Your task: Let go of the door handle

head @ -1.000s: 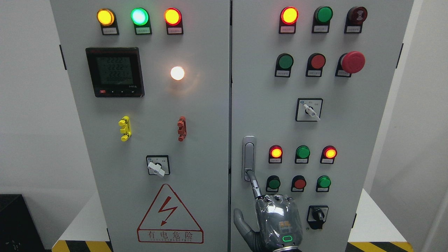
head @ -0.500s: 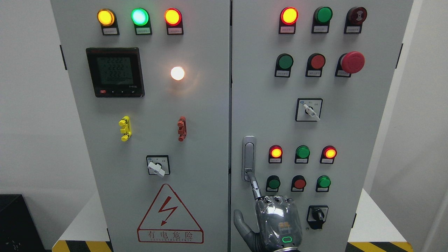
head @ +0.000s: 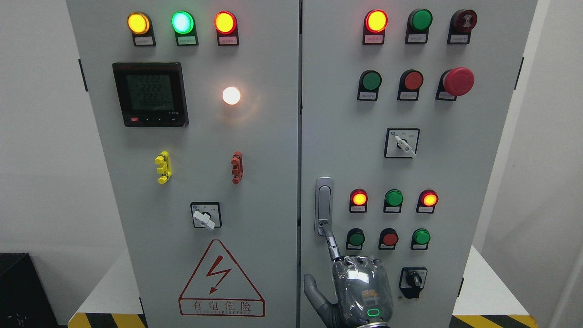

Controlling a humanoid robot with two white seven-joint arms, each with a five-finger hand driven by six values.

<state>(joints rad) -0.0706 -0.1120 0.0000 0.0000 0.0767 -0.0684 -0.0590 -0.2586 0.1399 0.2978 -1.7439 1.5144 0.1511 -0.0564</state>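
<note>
A silver door handle (head: 324,206) stands upright at the left edge of the grey cabinet's right door (head: 455,182). My right hand (head: 360,287) comes up from the bottom edge just below it, its back towards the camera. The index finger (head: 331,241) is stretched up and its tip touches the handle's lower end. The other fingers are curled under the knuckles and the thumb (head: 314,289) sticks out to the left. The hand grasps nothing. My left arm does not show.
Lit lamps and push buttons (head: 393,199) crowd the right door beside the handle, with a black rotary switch (head: 413,280) right of my hand. The left door (head: 200,182) carries a meter (head: 150,94), a selector switch (head: 205,215) and a red warning triangle (head: 221,280).
</note>
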